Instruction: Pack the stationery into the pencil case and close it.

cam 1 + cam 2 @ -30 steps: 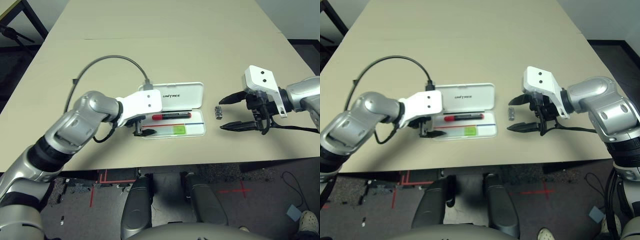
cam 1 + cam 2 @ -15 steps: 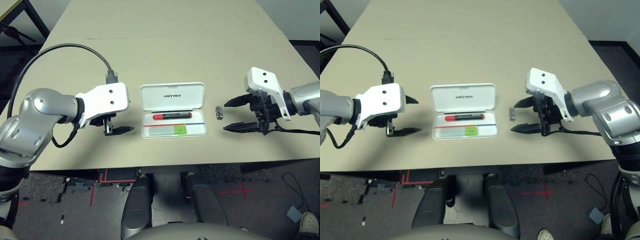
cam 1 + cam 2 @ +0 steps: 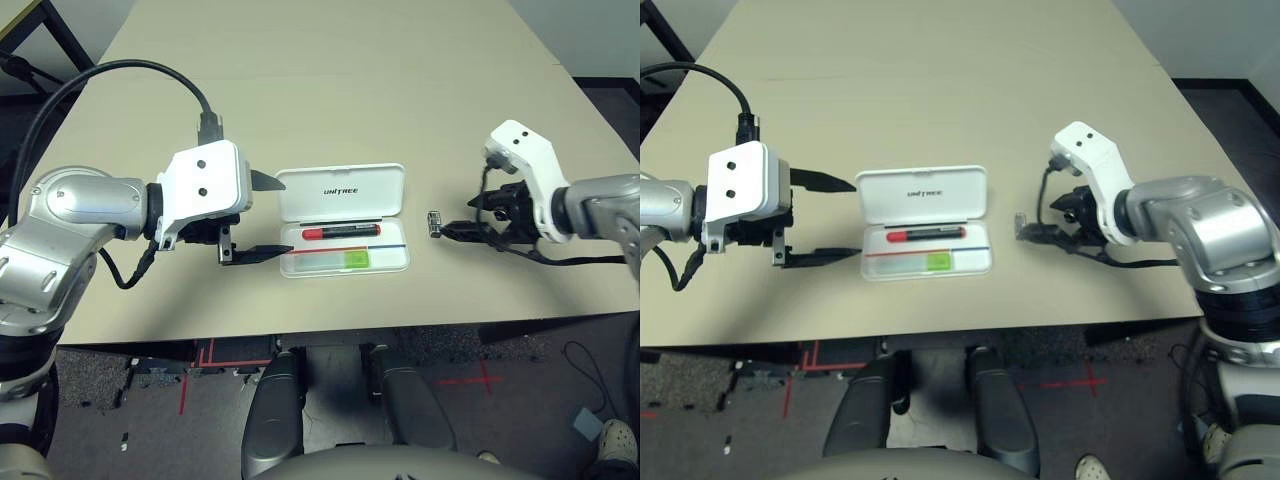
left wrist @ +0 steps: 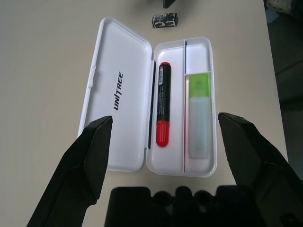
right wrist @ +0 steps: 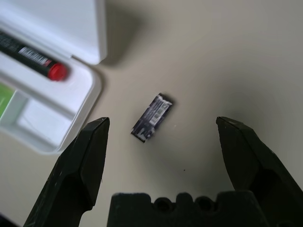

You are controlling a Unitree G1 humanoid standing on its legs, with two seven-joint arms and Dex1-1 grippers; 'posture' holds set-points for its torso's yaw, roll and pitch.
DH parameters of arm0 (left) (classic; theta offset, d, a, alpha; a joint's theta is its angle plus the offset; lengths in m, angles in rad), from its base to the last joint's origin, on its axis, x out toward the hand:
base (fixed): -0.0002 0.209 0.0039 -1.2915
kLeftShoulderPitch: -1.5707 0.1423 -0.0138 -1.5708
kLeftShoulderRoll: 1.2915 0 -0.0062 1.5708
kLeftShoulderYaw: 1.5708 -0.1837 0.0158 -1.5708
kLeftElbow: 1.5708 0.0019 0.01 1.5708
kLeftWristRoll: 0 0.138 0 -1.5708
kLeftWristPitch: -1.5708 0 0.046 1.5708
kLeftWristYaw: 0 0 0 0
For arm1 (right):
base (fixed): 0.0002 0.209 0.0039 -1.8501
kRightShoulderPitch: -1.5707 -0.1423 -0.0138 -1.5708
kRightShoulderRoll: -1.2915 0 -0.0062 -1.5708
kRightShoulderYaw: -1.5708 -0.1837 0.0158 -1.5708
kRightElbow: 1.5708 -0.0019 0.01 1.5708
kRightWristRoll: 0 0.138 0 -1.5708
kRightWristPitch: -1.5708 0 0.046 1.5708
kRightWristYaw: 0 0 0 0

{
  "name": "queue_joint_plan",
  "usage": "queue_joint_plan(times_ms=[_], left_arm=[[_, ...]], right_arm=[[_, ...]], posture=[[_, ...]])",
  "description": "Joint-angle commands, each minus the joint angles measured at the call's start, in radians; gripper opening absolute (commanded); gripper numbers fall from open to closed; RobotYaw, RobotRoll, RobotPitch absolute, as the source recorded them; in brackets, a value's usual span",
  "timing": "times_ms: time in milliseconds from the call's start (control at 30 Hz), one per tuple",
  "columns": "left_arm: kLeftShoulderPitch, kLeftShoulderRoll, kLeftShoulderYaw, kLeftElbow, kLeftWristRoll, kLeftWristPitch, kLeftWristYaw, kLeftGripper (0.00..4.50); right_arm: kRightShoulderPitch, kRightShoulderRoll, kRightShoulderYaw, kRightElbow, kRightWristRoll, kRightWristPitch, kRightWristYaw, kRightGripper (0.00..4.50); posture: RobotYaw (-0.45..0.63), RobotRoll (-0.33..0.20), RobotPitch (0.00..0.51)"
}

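Observation:
The white pencil case [image 3: 342, 192] lies open at the table's middle, its lid flat behind the tray [image 4: 199, 168]. In the tray lie the red marker [image 3: 340, 232] and, in front of it, the pale green-and-white stick [image 3: 335, 260]. The small black-and-white printed block [image 3: 435, 224] rests on the table just right of the case. My left gripper [image 3: 288, 217] is open at the case's left end, one finger by the lid and one by the tray. My right gripper [image 5: 161, 122] is open, tilted down over the printed block [image 5: 152, 117], which lies between its fingers, apart from both.
A black cable [image 3: 120, 75] loops up from my left wrist over the table's left part. The table's near edge [image 3: 330, 335] runs close in front of the case. Bare tabletop stretches behind the case and both arms.
My left gripper has risen beside the case's left end. My right gripper has tipped downward and closed in on the printed block. Both stayed open.

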Motion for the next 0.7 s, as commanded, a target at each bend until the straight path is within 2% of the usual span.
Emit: queue_joint_plan(times_ms=[33,167,333,700], left_arm=[[-0.013,-0.006,-0.013,0.019,-0.007,-0.023,-0.008,4.49],[-0.008,-0.002,-0.027,0.033,0.004,-0.053,-0.017,4.49],[-0.010,-0.004,-0.036,0.036,0.002,-0.067,-0.013,4.49],[0.002,0.004,-0.035,0.027,0.002,-0.075,-0.013,4.49]], right_arm=[[-0.004,0.097,-0.081,-0.028,-0.048,0.055,-0.139,4.50],[0.006,0.226,-0.141,-0.053,-0.066,0.055,-0.277,4.50],[0.036,0.313,-0.156,-0.091,-0.051,0.055,-0.386,4.50],[0.133,0.372,-0.132,-0.148,0.019,0.055,-0.509,4.50]], posture=[[-0.02,0.000,0.226],[-0.03,0.000,0.227],[-0.02,0.000,0.227],[-0.01,0.000,0.227]])
